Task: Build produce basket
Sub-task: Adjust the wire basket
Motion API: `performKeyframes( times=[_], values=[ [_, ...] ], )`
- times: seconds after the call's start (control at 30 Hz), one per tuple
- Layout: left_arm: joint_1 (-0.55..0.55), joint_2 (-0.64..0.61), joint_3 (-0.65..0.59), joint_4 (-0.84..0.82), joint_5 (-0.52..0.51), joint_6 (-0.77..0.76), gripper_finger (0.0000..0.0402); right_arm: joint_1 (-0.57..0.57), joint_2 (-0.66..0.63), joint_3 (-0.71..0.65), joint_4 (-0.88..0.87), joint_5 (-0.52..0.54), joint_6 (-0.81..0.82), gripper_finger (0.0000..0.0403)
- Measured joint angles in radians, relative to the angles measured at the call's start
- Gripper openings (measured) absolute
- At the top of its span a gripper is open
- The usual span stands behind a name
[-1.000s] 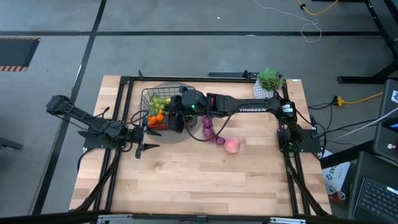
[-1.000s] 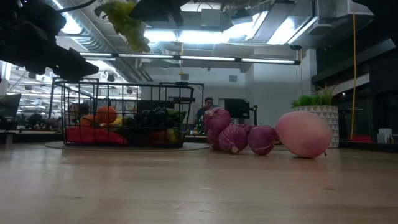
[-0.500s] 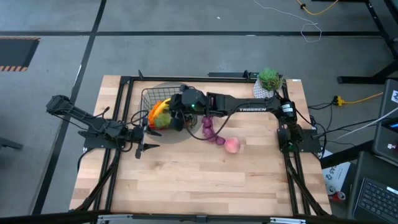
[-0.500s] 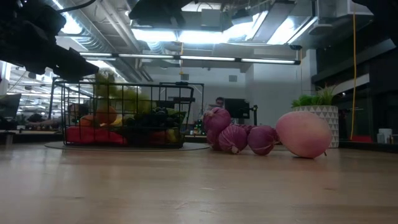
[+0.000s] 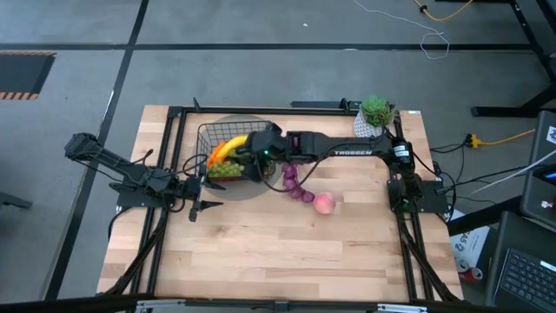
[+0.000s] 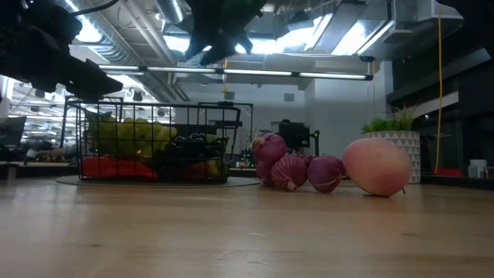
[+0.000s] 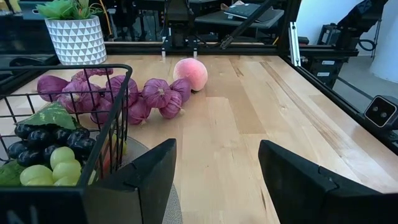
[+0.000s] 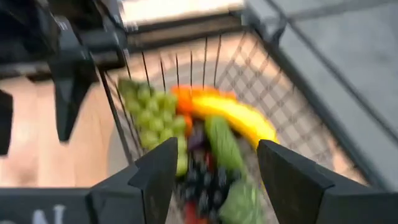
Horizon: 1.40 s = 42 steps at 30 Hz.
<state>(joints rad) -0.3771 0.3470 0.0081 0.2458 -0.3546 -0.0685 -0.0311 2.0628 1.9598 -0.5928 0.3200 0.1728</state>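
Observation:
The black wire basket (image 5: pixel 208 139) stands at the table's far left on a round mat. It holds green grapes (image 6: pixel 127 135), dark grapes (image 6: pixel 189 143), a yellow banana (image 8: pixel 236 115), a cucumber (image 8: pixel 221 140), orange pieces and red chillies (image 6: pixel 116 167). My right gripper (image 8: pixel 214 180) hovers open above the basket's right part, with nothing between its fingers. A purple string of bulbs (image 5: pixel 295 185) and a pink peach (image 5: pixel 324 203) lie on the table right of the basket. My left gripper (image 7: pixel 217 168) waits open beside the basket's near left corner (image 7: pixel 118 124).
A white pot with a green plant (image 5: pixel 375 113) stands at the far right corner. Black frame rails (image 5: pixel 174 117) run along the table's left, far and right edges. Bare wood (image 5: pixel 278 252) spreads across the near half of the table.
My right gripper has opened above the basket and let go of the green grapes. The bunch has fallen from the fingers into the basket and now rests on the other produce at its left side.

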Motion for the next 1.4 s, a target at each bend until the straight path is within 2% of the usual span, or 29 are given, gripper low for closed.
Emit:
performKeyframes(
  times=[0.13, 0.33, 0.53, 0.7, 0.8, 0.93, 1.03, 1.1, 1.3, 1.4],
  values=[
    [0.0, 0.0, 0.0, 0.0, 0.0, 0.0, 0.0225, 0.015, -0.007, 0.0, -0.06, -0.02, 0.057, 0.022],
    [0.0, 0.0, 0.0, 0.0, 0.0, 0.0, 0.0225, 0.076, -0.052, 0.0, -0.156, 0.068, 0.033, 0.022],
    [0.0, 0.0, 0.0, -0.001, 0.0, 0.0, 0.0225, 0.133, -0.111, 0.001, -0.466, 0.248, 0.158, 0.022],
    [0.0, 0.0, 0.0, -0.001, 0.0, 0.0, 0.0225, 0.188, -0.124, 0.001, -0.814, 0.392, 0.378, 0.022],
    [0.0, 0.0, 0.0, -0.001, 0.0, 0.0, 0.0225, 0.22, -0.124, -0.002, -0.994, 0.423, 0.545, 0.022],
    [0.0, 0.0, 0.0, -0.003, 0.0, 0.0, 0.0225, 0.268, -0.149, -0.037, -0.932, 0.383, 0.555, 0.022],
    [0.0, 0.0, 0.0, -0.006, 0.0, 0.0, 0.0225, 0.29, -0.15, -0.051, -0.928, 0.422, 0.575, 0.022],
    [0.0, 0.0, 0.0, -0.009, 0.0, 0.0, 0.0225, 0.29, -0.147, -0.06, -0.861, 0.445, 0.568, 0.022],
    [0.0, 0.0, 0.0, -0.012, 0.0, 0.0, 0.0225, 0.252, -0.145, -0.154, -0.448, 0.358, 0.274, 0.022],
    [0.0, 0.0, 0.0, -0.012, 0.0, 0.0, 0.0225, 0.212, -0.144, -0.227, -0.222, 0.275, 0.118, 0.022]
  ],
)
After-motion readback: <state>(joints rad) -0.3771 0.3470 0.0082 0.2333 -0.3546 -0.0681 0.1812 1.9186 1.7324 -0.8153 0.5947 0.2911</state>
